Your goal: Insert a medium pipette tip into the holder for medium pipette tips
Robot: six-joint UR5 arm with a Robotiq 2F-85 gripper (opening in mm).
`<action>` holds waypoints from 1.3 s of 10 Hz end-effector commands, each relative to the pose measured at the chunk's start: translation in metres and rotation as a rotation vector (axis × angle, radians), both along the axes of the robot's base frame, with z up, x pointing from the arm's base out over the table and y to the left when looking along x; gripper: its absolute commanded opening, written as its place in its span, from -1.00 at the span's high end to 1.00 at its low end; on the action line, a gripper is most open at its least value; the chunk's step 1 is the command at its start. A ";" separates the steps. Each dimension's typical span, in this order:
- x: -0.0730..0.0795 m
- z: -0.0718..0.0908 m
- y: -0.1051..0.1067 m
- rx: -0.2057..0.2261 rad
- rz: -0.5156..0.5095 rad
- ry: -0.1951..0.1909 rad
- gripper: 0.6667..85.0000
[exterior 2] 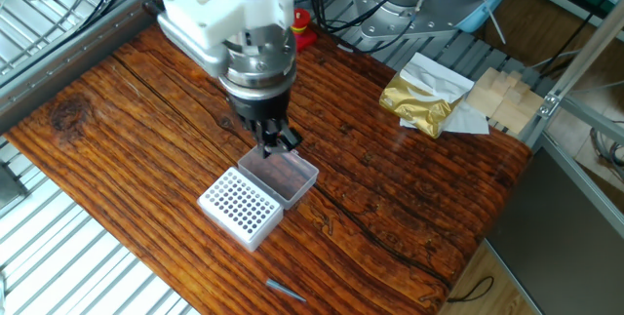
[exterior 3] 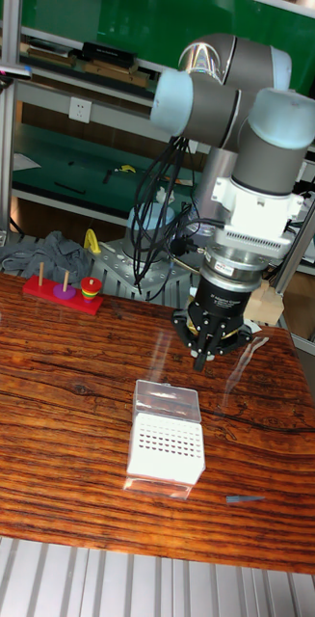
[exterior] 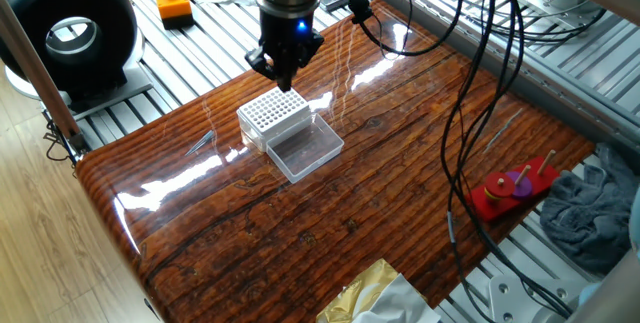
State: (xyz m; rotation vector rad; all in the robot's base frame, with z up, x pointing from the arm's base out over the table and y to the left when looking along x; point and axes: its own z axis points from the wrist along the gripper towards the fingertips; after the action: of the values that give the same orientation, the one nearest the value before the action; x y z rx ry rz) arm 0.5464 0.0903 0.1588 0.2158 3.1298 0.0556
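The holder for medium pipette tips (exterior: 273, 111) is a small clear box with a white grid top (exterior 2: 239, 203) and a clear lid (exterior 2: 283, 171) lying open beside it; the tall fixed view also has the holder (exterior 3: 167, 442). My gripper (exterior: 284, 78) hovers just beyond the holder's far edge, over the open lid (exterior 2: 273, 142), pointing down (exterior 3: 202, 361). Its fingers look shut, with nothing seen between them. A small grey pipette tip (exterior 2: 281, 289) lies flat on the wood near the table's edge (exterior 3: 244, 499), on the holder's far side from the gripper (exterior: 203, 143).
A red peg toy with rings (exterior: 515, 188) stands at a table corner. A gold foil bag (exterior 2: 424, 100) lies at another edge. An orange stop button (exterior: 172, 1) and a black round device (exterior: 70, 28) sit off the table. Black cables (exterior: 470, 113) hang over the table.
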 end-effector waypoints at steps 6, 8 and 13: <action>-0.029 -0.004 0.003 -0.002 -0.018 0.123 0.99; -0.027 -0.004 0.004 0.002 -0.015 0.112 0.99; -0.030 -0.007 0.006 0.008 -0.008 0.129 0.99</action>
State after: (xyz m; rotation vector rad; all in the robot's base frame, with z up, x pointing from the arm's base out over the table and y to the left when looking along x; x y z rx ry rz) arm 0.5180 0.0921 0.1520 0.2408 3.2476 0.0289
